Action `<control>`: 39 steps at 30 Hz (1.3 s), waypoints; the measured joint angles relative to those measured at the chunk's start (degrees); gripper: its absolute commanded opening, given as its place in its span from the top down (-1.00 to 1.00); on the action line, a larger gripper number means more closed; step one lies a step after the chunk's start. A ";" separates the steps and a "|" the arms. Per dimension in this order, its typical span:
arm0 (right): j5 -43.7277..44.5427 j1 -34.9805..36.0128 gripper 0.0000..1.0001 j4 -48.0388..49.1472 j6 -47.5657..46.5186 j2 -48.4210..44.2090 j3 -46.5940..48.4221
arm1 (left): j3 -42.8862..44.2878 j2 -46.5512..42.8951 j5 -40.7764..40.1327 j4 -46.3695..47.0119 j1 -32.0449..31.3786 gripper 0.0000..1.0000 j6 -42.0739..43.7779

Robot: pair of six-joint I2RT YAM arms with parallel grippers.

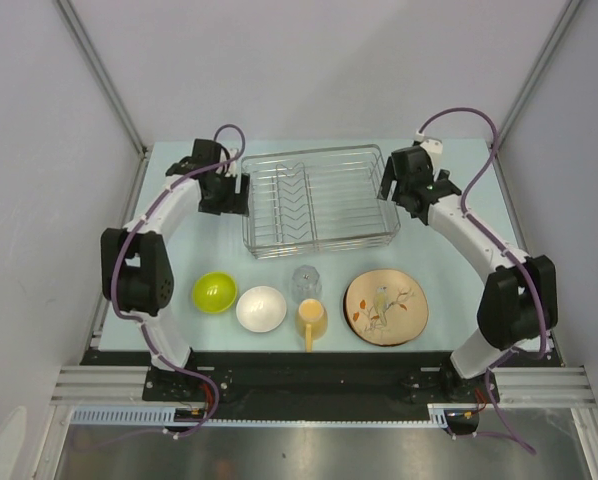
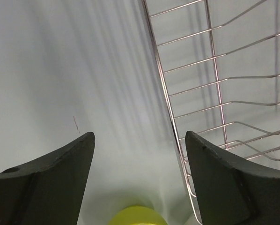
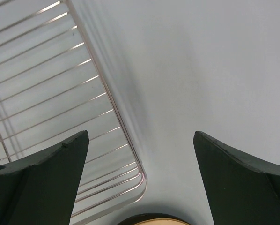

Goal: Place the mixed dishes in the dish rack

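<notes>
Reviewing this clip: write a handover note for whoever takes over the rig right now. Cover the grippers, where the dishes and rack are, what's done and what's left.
Left gripper: open, empty, beside the left side of the dish rack.
Right gripper: open, empty, beside the rack's right side.
Rack: far middle of the table, no dish in it.
Dishes: in a row nearer the arm bases. From left: lime-green bowl, white bowl, clear glass with the yellow mug just nearer, floral plate.
Done: nothing loaded.
Left: all five dishes.
</notes>
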 measured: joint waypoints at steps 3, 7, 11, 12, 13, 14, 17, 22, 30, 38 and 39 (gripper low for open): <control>-1.31 0.33 -0.99 0.52 -0.17 2.84 0.00 | -0.20 0.07 1.01 0.22 -0.59 -0.67 -0.15; -2.71 0.59 -0.99 0.98 -0.17 5.33 -0.22 | -1.14 0.02 1.92 1.90 -1.55 -0.66 -0.15; -3.17 0.63 -1.00 1.66 -0.17 6.38 -1.49 | -3.50 0.02 1.86 2.56 -2.36 -0.66 0.00; -3.23 0.61 -0.99 1.88 -0.13 6.54 -1.95 | -4.33 0.02 1.22 2.80 -2.58 -0.67 0.11; -3.34 0.61 -0.99 2.05 -0.11 6.64 -2.47 | -4.96 0.02 0.61 2.93 -2.71 -0.67 0.20; -3.43 0.61 -0.99 2.23 -0.11 6.69 -2.97 | -5.42 0.02 -0.13 3.08 -2.86 -0.67 0.42; -3.76 0.72 -1.00 2.99 -0.04 6.69 -5.31 | -6.58 0.04 -3.06 3.50 -3.15 -0.67 1.14; -4.17 2.01 -1.00 3.32 1.07 6.67 -9.40 | -6.43 0.76 -6.82 5.01 -3.41 -0.66 3.15; -4.13 5.70 -0.99 4.44 3.58 5.79 -14.56 | 2.19 8.94 -11.04 5.22 -3.63 -0.65 5.18; -4.04 6.62 -0.99 4.35 4.44 4.92 -15.02 | 10.97 14.64 -13.20 4.37 -3.63 -0.64 6.08; -4.02 6.64 -0.99 4.26 4.39 4.92 -14.95 | 12.04 15.02 -13.40 4.22 -3.63 -0.64 6.12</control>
